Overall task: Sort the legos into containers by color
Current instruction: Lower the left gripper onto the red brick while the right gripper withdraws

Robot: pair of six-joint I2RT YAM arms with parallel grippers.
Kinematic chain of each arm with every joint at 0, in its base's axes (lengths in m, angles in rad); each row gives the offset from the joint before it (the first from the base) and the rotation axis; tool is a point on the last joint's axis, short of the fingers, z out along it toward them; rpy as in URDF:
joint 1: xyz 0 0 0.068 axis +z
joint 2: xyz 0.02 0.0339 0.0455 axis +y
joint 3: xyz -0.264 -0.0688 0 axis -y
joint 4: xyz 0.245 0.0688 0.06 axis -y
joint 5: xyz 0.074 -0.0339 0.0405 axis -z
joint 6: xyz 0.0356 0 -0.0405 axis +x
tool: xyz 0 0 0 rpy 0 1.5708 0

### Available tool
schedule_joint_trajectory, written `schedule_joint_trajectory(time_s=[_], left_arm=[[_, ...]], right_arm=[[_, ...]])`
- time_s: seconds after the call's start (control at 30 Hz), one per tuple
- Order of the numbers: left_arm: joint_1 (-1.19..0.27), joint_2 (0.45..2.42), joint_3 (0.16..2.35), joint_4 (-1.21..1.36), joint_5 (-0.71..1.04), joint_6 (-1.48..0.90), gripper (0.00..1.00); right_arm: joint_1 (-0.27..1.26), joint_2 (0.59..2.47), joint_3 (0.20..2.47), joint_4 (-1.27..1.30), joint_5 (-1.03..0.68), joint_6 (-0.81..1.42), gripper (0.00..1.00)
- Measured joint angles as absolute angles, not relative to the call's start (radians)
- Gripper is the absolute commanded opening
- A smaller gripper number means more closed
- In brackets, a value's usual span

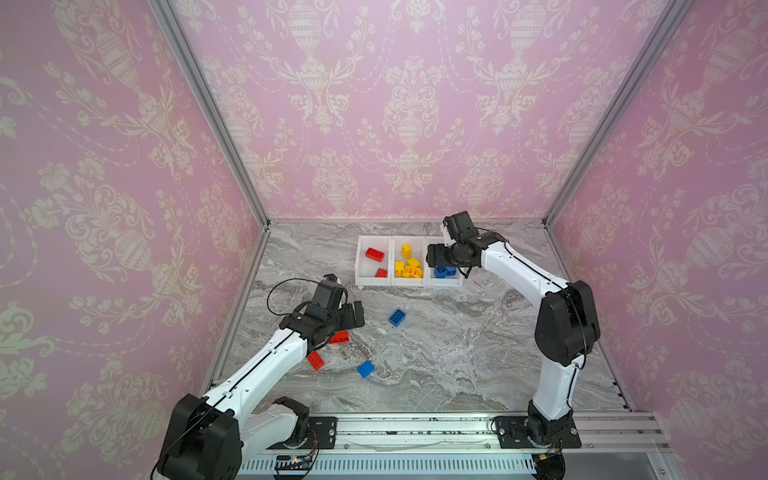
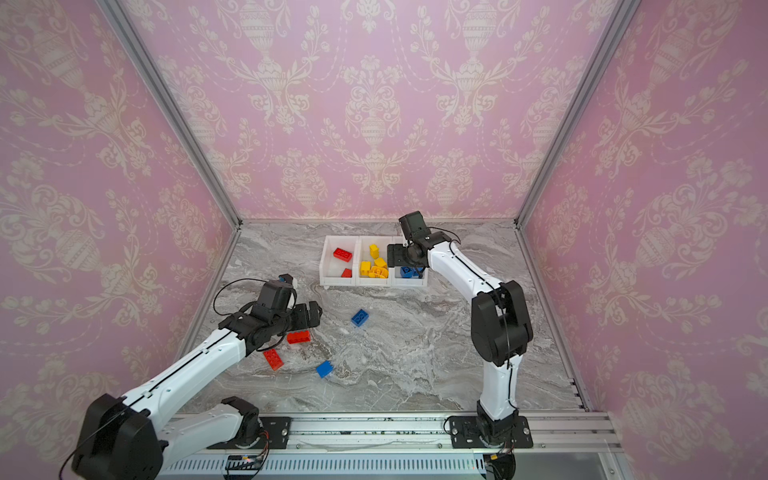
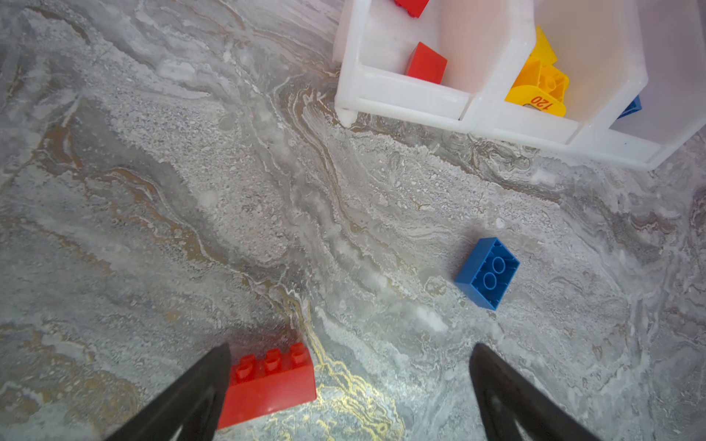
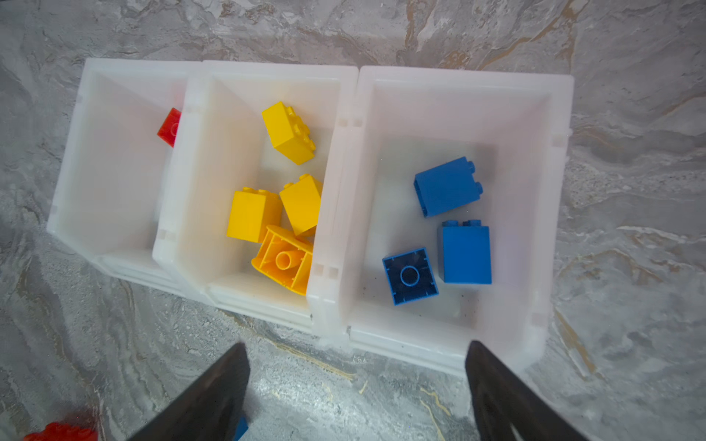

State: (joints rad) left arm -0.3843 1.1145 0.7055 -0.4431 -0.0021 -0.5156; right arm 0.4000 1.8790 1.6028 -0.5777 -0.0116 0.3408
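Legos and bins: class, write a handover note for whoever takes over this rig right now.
Left end effector: open, empty, by a red lego.
Right end effector: open, empty, above the blue bin.
Done: two in the red bin, four in the yellow bin, three in the blue bin.
Left on the table: two red legos, two blue legos.

Bright, soft, even light fills the scene, leaving only faint, short shadows beside the loose legos (image 1: 397, 317) on the marble table (image 1: 457, 353). Both top views are slightly soft and stretched wide toward their edges. In the wrist views the dark fingers (image 3: 183, 401) are blurred, the table sharp.
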Motion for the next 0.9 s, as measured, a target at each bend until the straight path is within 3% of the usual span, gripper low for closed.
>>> schedule_joint_trajectory(time_s=[0.13, 0.43, 0.9], left_arm=[[-0.384, 1.118, 0.748, -0.532, -0.009, -0.516, 0.99], [-0.384, 1.186, 0.762, -0.658, -0.01, -0.516, 0.99], [-0.361, 1.381, 0.833, -0.71, -0.011, -0.515, 0.99]], right_arm=[[0.409, 1.796, 1.541, -0.582, -0.027, 0.341, 1.0], [0.418, 1.63, 1.383, -0.585, -0.067, 0.344, 1.0], [0.42, 1.549, 1.265, -0.587, -0.098, 0.37, 1.0]])
